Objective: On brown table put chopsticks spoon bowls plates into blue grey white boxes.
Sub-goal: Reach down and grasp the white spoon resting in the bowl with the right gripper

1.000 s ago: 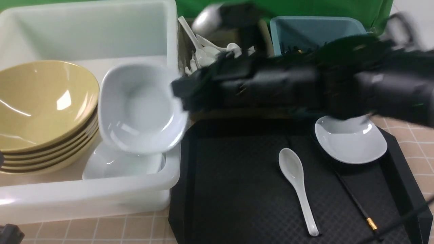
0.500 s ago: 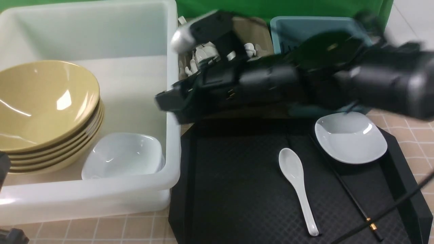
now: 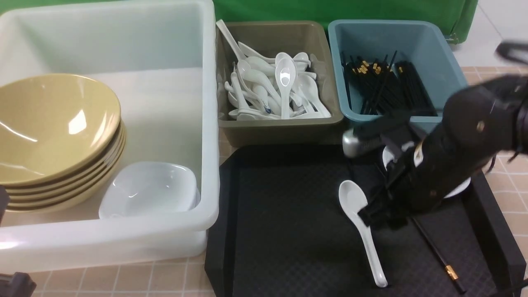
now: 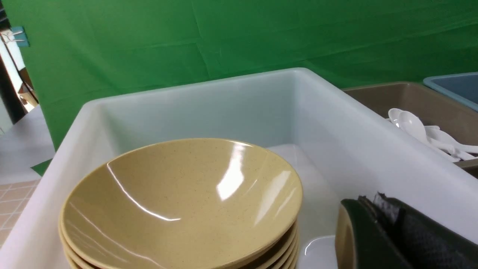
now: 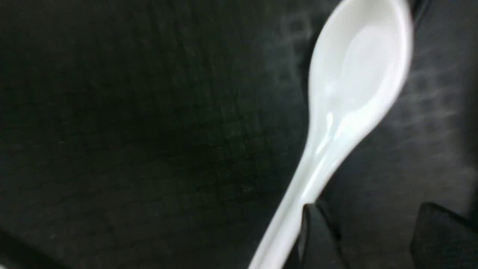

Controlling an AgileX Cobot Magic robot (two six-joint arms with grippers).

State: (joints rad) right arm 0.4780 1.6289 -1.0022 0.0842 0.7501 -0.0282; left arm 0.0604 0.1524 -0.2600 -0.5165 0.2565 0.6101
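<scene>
On the black tray (image 3: pixel 288 239) lie a white spoon (image 3: pixel 352 197), two black chopsticks (image 3: pixel 437 255) and a white plate (image 3: pixel 461 189) mostly hidden behind my right arm. My right gripper (image 3: pixel 373 216) hangs low over the spoon's handle. In the right wrist view this gripper (image 5: pixel 377 239) is open, and the spoon (image 5: pixel 354 82) runs just outside one finger. Stacked yellow bowls (image 3: pixel 53 123) and a white plate (image 3: pixel 148 189) sit in the white box (image 3: pixel 123 235). My left gripper (image 4: pixel 369 201) is shut and empty beside the bowls (image 4: pixel 179 201).
The grey box (image 3: pixel 280 132) holds several spoons. The blue box (image 3: pixel 437 53) holds several chopsticks. Both stand behind the tray. The brown table (image 3: pixel 123 280) shows at the front and right edges. A green backdrop hangs behind.
My right gripper let go of a white plate, which now lies in the white box. The arm then swung right and down over the tray's spoon.
</scene>
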